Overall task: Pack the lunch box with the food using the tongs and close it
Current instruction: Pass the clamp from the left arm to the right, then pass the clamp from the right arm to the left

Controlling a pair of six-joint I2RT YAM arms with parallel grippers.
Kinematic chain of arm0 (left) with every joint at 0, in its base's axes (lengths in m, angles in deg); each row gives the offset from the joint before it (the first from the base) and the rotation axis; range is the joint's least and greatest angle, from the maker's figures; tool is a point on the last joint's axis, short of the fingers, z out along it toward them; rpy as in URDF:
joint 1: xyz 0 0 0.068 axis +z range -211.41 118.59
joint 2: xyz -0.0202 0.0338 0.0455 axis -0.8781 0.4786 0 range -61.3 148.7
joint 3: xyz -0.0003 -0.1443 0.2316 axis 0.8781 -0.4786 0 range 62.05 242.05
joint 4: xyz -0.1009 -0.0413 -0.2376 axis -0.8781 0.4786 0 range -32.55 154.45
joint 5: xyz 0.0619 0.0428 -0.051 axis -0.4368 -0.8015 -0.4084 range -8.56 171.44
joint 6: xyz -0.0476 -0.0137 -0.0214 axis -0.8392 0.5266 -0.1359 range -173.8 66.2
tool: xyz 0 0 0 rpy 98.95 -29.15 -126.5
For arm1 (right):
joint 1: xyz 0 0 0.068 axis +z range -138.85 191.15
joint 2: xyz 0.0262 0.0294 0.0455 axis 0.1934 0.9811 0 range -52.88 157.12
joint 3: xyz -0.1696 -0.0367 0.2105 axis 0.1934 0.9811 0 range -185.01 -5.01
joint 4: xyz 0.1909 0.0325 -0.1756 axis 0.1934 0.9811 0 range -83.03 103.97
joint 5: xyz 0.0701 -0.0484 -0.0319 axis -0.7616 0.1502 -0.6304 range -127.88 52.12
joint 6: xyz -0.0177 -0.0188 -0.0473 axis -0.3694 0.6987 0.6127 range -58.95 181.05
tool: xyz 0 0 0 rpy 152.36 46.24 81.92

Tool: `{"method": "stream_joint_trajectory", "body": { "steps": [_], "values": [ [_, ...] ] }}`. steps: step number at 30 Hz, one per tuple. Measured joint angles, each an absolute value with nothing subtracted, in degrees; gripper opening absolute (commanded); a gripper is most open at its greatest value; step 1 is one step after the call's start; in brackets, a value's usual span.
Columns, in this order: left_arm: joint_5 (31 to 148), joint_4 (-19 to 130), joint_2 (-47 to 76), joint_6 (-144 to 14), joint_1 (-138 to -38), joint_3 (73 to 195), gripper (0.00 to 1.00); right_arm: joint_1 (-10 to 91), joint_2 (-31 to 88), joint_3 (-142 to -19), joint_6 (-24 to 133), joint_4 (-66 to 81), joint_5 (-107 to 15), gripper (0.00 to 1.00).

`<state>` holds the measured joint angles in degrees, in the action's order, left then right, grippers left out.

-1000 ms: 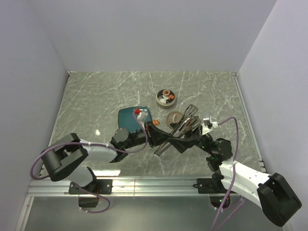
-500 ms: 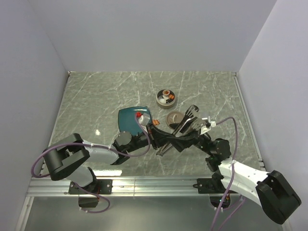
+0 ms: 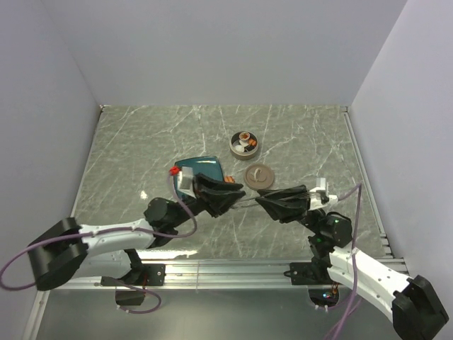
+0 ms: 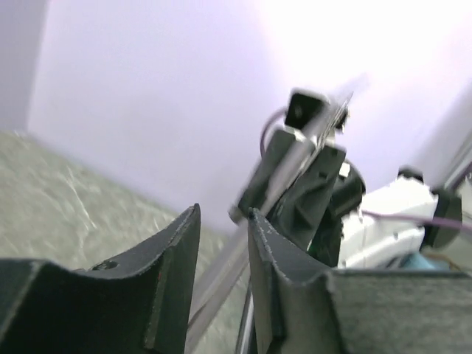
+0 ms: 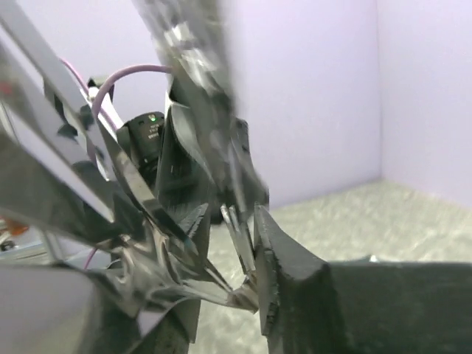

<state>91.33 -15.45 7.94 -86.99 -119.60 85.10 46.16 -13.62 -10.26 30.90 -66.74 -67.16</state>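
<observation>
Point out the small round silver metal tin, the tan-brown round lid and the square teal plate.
silver metal tin [image 3: 236, 151]: top external view, its near-left rim.
tan-brown round lid [image 3: 258, 174]: top external view, its centre knob.
square teal plate [image 3: 209, 168]: top external view, its bare far part.

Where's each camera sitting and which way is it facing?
Top external: above and behind the bases, looking down on the green marble table; left arm and right arm show.
Left wrist: on its arm, looking past the left fingers at the right fingers.
Right wrist: on its arm, looking past the right fingers at the left fingers.
Shared: slim grey metal tongs, in all three.
</observation>
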Motion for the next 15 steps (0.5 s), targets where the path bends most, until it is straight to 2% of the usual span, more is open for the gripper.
{"method": "stream_joint_trajectory", "body": {
  "steps": [4,9,15],
  "values": [
    [87.7,-12.8,1.7,-84.4,-119.3,85.1,0.48,46.1,-14.4,-10.8,32.8,-67.8,-67.1,0.22],
    [84.3,-5.2,0.7,-81.6,-119.3,85.1,0.62,46.1,-11.7,-12.2,33.5,-67.2,-67.5,0.22],
    [86.2,3.7,-2.2,-76.9,-119.4,86.2,0.70,46.1,-8.8,-15.0,35.0,-63.9,-67.2,0.25]
  ]
}}
